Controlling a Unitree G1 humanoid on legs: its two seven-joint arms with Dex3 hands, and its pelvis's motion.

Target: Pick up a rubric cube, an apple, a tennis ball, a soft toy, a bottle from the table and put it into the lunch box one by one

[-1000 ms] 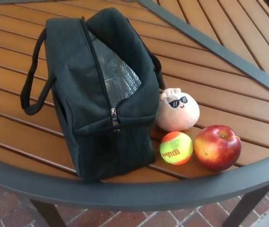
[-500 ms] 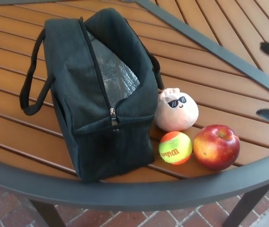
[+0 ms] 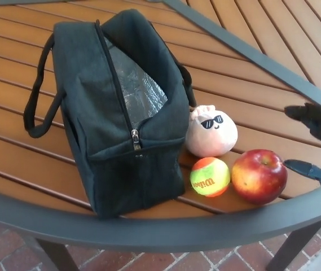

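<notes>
The right hand (image 3: 317,144) has pushed further in from the right edge of the frame, now lower and nearer the apple (image 3: 259,175) than half a second ago. Its fingers are spread wide apart and hold nothing. The apple sits at lower right, just beside the tennis ball (image 3: 210,176), with the soft toy (image 3: 211,132) behind them against the lunch box (image 3: 115,107), which stands unzipped at centre left. These have not moved on the table (image 3: 250,79).
</notes>
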